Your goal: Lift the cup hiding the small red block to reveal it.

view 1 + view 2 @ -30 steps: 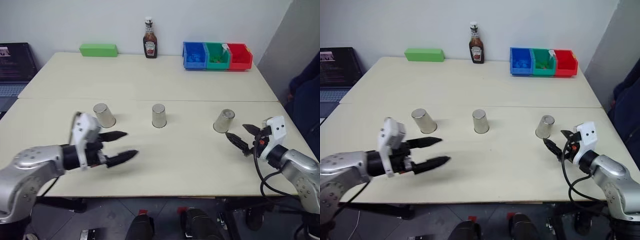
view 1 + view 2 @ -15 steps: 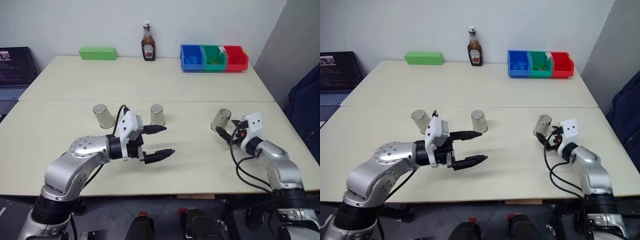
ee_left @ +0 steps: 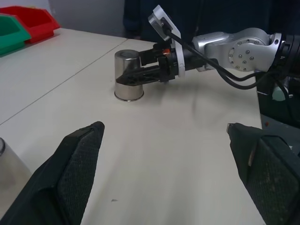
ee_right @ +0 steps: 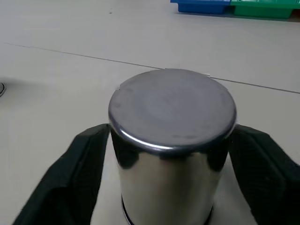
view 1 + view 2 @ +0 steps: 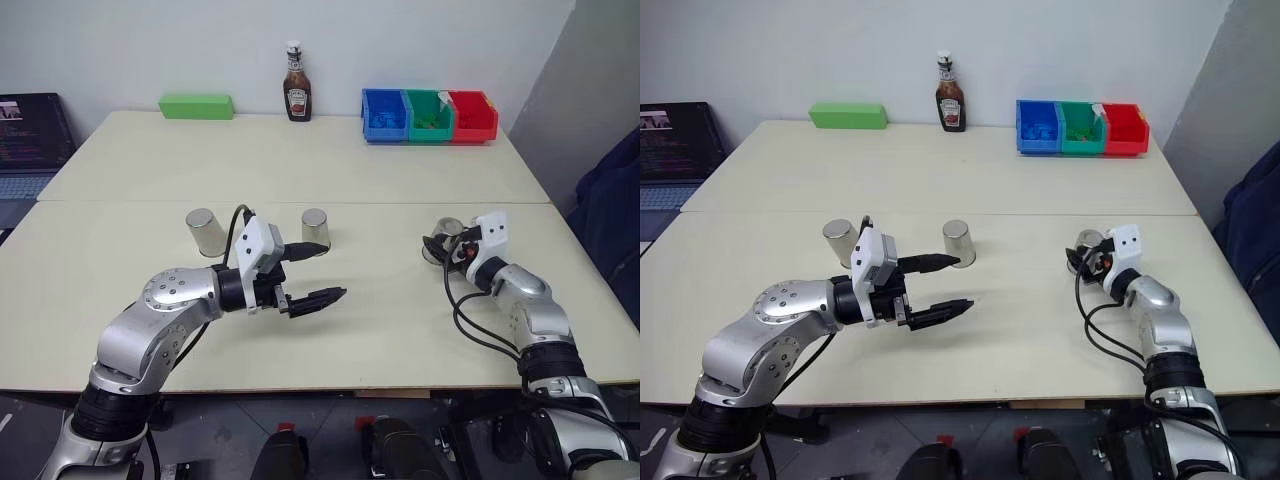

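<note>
Three silver cups stand upside down in a row on the table (image 5: 400,330), so whatever sits beneath stays hidden; the small red block is covered and cannot be seen. The left cup (image 5: 206,231) and the middle cup (image 5: 315,229) stand untouched. The left tool (image 5: 312,274) hovers spread wide near the middle cup, gripping nothing. The right tool (image 3: 125,77) straddles the cup (image 5: 441,240) on the right, fingers (image 4: 79,173) against its sides, apparently ready to lift.
</note>
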